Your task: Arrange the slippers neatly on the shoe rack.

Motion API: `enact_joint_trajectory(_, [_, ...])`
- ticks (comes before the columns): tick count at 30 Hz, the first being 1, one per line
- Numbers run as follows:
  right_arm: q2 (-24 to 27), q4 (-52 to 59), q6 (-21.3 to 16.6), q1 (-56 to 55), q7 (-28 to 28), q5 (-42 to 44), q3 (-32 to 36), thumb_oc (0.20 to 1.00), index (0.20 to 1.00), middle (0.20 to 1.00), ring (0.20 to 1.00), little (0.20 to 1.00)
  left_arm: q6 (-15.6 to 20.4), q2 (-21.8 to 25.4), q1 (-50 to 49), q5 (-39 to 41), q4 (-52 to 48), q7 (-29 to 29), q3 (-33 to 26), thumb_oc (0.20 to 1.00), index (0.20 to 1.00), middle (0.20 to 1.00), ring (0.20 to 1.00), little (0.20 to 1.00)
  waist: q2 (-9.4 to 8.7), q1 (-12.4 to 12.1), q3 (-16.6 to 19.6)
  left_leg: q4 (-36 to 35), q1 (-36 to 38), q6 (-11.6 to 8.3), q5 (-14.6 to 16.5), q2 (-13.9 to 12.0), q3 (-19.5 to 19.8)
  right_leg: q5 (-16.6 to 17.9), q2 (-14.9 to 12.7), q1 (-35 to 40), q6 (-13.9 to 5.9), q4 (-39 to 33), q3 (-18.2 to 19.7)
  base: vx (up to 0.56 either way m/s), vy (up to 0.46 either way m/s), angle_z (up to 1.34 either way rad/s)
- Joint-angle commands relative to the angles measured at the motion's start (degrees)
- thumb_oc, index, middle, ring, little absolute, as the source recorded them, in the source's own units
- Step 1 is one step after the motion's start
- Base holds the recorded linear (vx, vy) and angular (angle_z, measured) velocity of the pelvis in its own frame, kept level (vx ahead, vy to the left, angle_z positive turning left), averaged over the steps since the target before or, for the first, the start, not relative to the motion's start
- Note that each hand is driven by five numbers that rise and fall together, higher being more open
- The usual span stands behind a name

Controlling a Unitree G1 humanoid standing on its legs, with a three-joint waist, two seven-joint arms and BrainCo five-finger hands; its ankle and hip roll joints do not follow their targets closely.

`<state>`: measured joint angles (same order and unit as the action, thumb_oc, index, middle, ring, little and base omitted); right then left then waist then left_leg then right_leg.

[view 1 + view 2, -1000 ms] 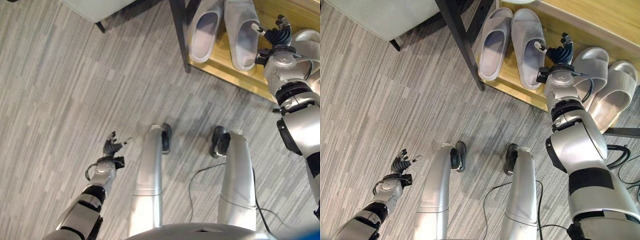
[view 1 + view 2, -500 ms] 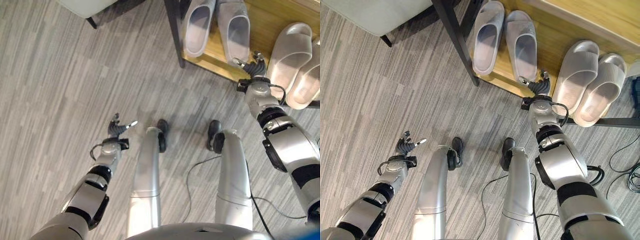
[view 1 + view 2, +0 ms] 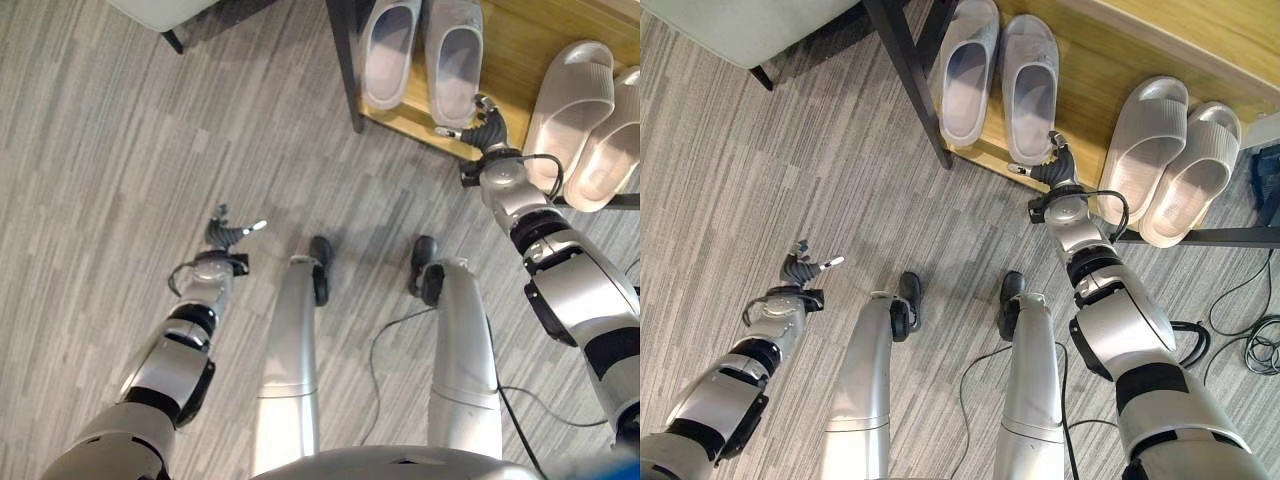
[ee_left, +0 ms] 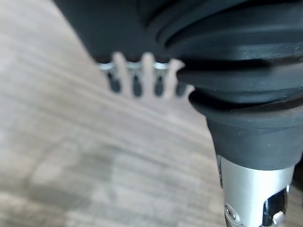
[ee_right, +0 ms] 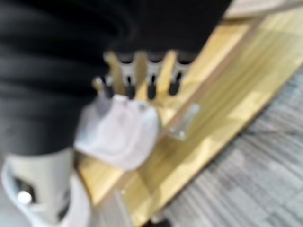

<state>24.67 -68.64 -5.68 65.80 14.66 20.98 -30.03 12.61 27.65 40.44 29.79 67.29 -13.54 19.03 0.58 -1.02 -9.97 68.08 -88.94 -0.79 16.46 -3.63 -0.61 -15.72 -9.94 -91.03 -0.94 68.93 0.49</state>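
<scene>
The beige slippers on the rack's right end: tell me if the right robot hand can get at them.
Probably yes. The right robot hand hangs by the rack's front edge, and the beige slippers lie close beside it, nothing between.

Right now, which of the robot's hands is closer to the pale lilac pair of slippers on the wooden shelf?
The right hand, at the heel of the lilac slippers. The left hand hangs over bare floor, far away.
</scene>
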Motion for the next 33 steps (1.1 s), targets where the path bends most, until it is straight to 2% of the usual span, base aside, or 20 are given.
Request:
enact_joint_trajectory(1, [-1.1,-1.8,-0.3,6.1,-1.5,-3.1,-0.9,1.0,1.0,1.0,1.0,1.0,0.4,3.0,0.7,-1.4,4.0,0.8,-3.2,1.0,1.0,1.0,1.0,1.0,0.05,-0.8,-1.0,-6.2,0.2,0.2,-1.2,0.4,4.2,1.4,-0.4,3.4,-3.41,-6.1,2.7,0.0,0.0,0.0])
enact_joint_trajectory(8, [-2.6,-1.9,0.8,4.7,-2.8,-9.1,-2.2,1.0,1.0,1.0,1.0,1.0,-0.2,3.2,1.3,-3.1,4.4,1.5,-3.5,1.0,1.0,1.0,1.0,1.0,-0.11,-0.9,-0.3,-6.0,1.3,0.3,-1.0,0.5,4.2,1.4,-0.3,4.5,-3.36,-5.7,2.7,-0.01,0.005,0.01])
enact_joint_trajectory(13, [-3.2,-0.4,0.5,3.2,-3.1,-10.4,-1.9,1.0,1.0,1.0,1.0,1.0,0.2,2.5,1.0,-3.6,3.6,1.3,-3.9,1.0,1.0,1.0,1.0,1.0,-0.32,-0.9,-0.1,-7.2,2.2,0.37,-1.5,1.0,4.5,1.6,-0.3,5.5,-3.5,-6.8,2.7,-0.03,0.009,0.02])
enact_joint_trajectory(15, [-3.4,0.5,0.1,1.6,-2.5,-9.7,-0.2,1.0,1.0,1.0,1.0,1.0,0.5,2.4,0.7,-3.6,2.8,1.0,-4.4,1.0,1.0,1.0,1.0,1.0,-0.55,-0.7,0.2,-7.9,2.9,0.42,-1.9,1.3,4.6,1.7,-0.5,6.3,-3.52,-7.4,2.8,-0.05,0.008,0.04])
enact_joint_trajectory(17, [-3.9,4.2,-0.3,-3.4,-2.1,-9.6,2.8,1.0,1.0,1.0,1.0,1.0,0.8,0.2,-3.0,-4.5,1.8,0.5,-5.9,1.0,1.0,1.0,1.0,1.0,-0.93,-0.4,0.2,-9.2,5.7,0.41,-2.3,1.3,4.3,1.8,-0.7,9.2,-3.47,-8.5,2.7,-0.08,0.015,0.05])
enact_joint_trajectory(21, [-6.4,4.9,0.0,-19.4,-0.8,-13.6,7.9,1.0,1.0,1.0,1.0,1.0,0.7,-4.4,-8.7,-7.3,0.0,-0.4,-6.8,1.0,1.0,1.0,1.0,1.0,-1.77,0.7,0.2,-15.3,17.5,0.09,-2.8,0.9,4.4,2.3,-1.9,20.6,-3.9,-13.9,0.7,-0.07,0.015,0.09])
enact_joint_trajectory(22, [-8.1,5.1,0.0,-25.9,-1.1,-15.3,8.5,1.0,1.0,1.0,1.0,1.0,0.3,-6.3,-10.5,-8.9,-0.2,-0.5,-6.4,1.0,1.0,1.0,1.0,1.0,-2.24,1.4,0.2,-18.4,22.8,-0.11,-3.0,0.6,4.5,2.8,-2.2,25.4,-4.23,-16.8,-0.1,-0.02,0.018,0.07])
enact_joint_trajectory(25, [-10.0,4.9,0.1,-35.9,-2.8,-16.9,8.9,1.0,1.0,1.0,1.0,1.0,-0.3,-8.7,-13.2,-9.7,-0.4,1.0,-5.7,1.0,1.0,1.0,1.0,1.0,-3.13,2.4,0.3,-25.1,32.7,-0.84,-4.0,0.2,4.2,4.4,-2.6,35.4,-4.53,-24.1,-1.5,0.03,0.005,0.09])
enact_joint_trajectory(28, [-12.1,2.9,0.2,-44.5,-4.4,-18.7,8.9,1.0,1.0,1.0,1.0,1.0,0.0,-11.8,-17.1,-15.2,-1.5,2.0,-1.8,1.0,1.0,1.0,1.0,1.0,-3.7,3.2,0.5,-32.2,43.4,-1.26,-4.9,0.6,3.3,6.5,-2.4,46.1,-5.15,-32.6,-2.6,0.08,0.007,-0.12])
enact_joint_trajectory(29, [-11.9,2.4,0.2,-46.6,-4.9,-19.4,9.3,1.0,1.0,1.0,1.0,1.0,-0.1,-12.2,-18.2,-16.3,-2.0,2.4,-1.1,1.0,1.0,1.0,1.0,1.0,-3.89,3.7,0.6,-35.6,46.6,-1.28,-7.0,1.0,2.8,8.6,-2.6,49.2,-5.2,-36.2,-3.1,0.11,-0.005,-0.21])
enact_joint_trajectory(30, [-11.5,1.0,0.4,-49.8,-5.0,-20.5,10.6,1.0,1.0,1.0,1.0,1.0,-0.1,-12.7,-20.1,-17.4,-2.8,3.6,-0.4,1.0,1.0,1.0,1.0,1.0,-4.04,4.2,0.7,-40.4,53.5,-1.75,-7.9,1.0,2.3,10.1,-2.7,55.9,-5.85,-41.3,-4.1,0.12,-0.016,-0.21])
enact_joint_trajectory(33, [-10.1,-0.5,1.1,-54.6,-4.9,-24.8,10.3,1.0,1.0,1.0,1.0,1.0,-0.1,-13.4,-23.0,-20.7,-5.2,5.6,1.9,1.0,1.0,1.0,1.0,1.0,-3.96,4.8,0.9,-48.8,66.1,-2.43,-9.4,0.8,1.3,12.1,-2.3,68.0,-6.66,-49.9,-5.4,0.17,-0.037,-0.09])
